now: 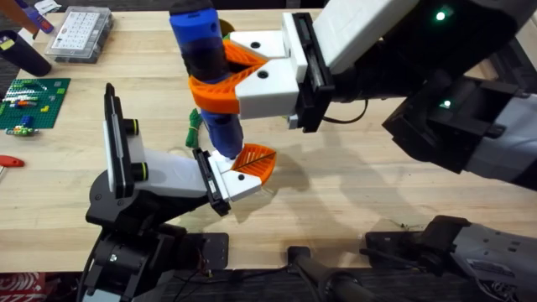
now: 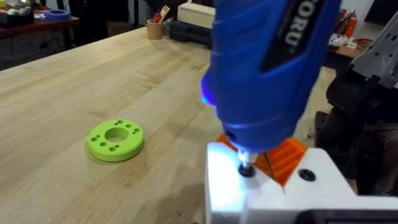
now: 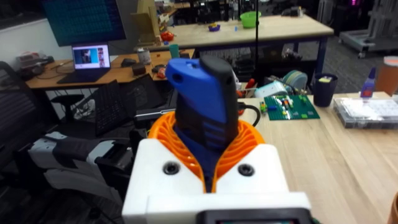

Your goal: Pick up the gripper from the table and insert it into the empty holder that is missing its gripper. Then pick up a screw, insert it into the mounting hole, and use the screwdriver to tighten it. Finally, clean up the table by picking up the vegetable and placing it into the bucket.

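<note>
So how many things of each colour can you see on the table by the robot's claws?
Blue: 1, the screwdriver, held in the right claw
Green: 3, the ring, the building plate and the bundle by the left claw
Red: 1, the small tool
Total: 5

right hand – clamps screwdriver upright | left hand – beneath

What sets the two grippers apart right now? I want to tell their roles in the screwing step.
The right gripper is shut on the screwdriver, holding it upright; the left gripper grips nothing I can make out. The right gripper sits higher, around the blue body, while the left gripper sits lower, above the table, beside the screwdriver's tip. In the left wrist view the bit meets that gripper's white body. Both have white bodies and orange ribbed pads.
</note>
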